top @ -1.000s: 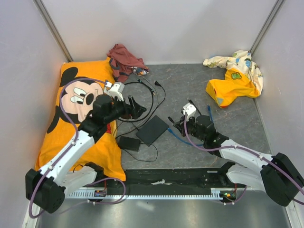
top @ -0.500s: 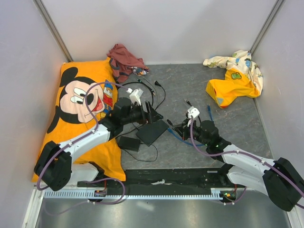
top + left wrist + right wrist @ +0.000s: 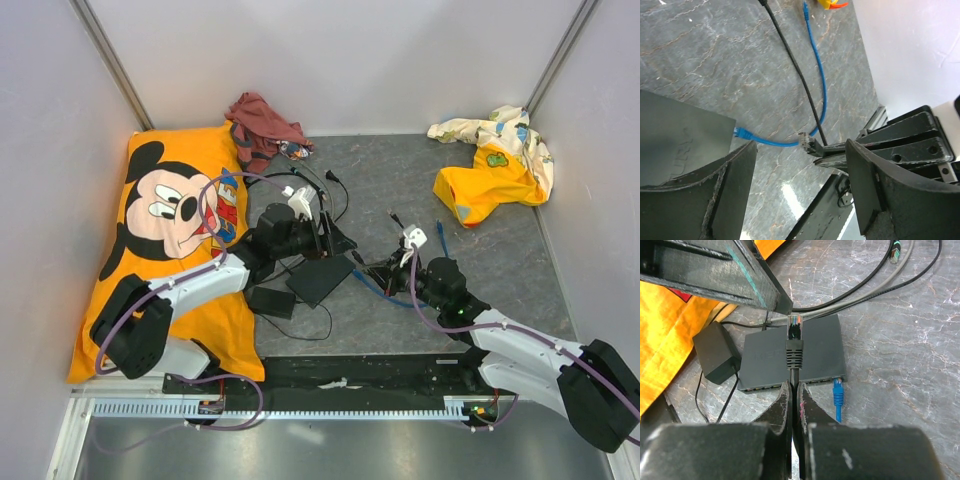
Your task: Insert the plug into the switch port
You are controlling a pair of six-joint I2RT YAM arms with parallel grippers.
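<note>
The switch (image 3: 790, 357) is a thin, flat black box on the grey floor, with its row of ports (image 3: 771, 386) along the near edge. My right gripper (image 3: 793, 385) is shut on a black cable just behind its plug (image 3: 794, 335). The plug hangs above the switch, outside any port. In the top view the right gripper (image 3: 385, 270) sits just right of the switch (image 3: 320, 275). My left gripper (image 3: 335, 240) hovers open over the switch's far side, holding nothing. The left wrist view shows the switch (image 3: 675, 135), the held plug (image 3: 807, 141) and my left gripper (image 3: 800, 170).
A blue cable's plug (image 3: 838, 390) meets the switch's right end port. A black adapter brick (image 3: 715, 357) with a cord lies left of the switch. Loose cables (image 3: 325, 195) loop behind. An orange Mickey pillow (image 3: 170, 230) lies left, red cloth (image 3: 262, 125) behind it and yellow clothing (image 3: 495, 165) at back right.
My left arm has swung right, from over the pillow to above the switch, and its jaws have narrowed a little. My right gripper has drifted slightly, still holding the plug.
</note>
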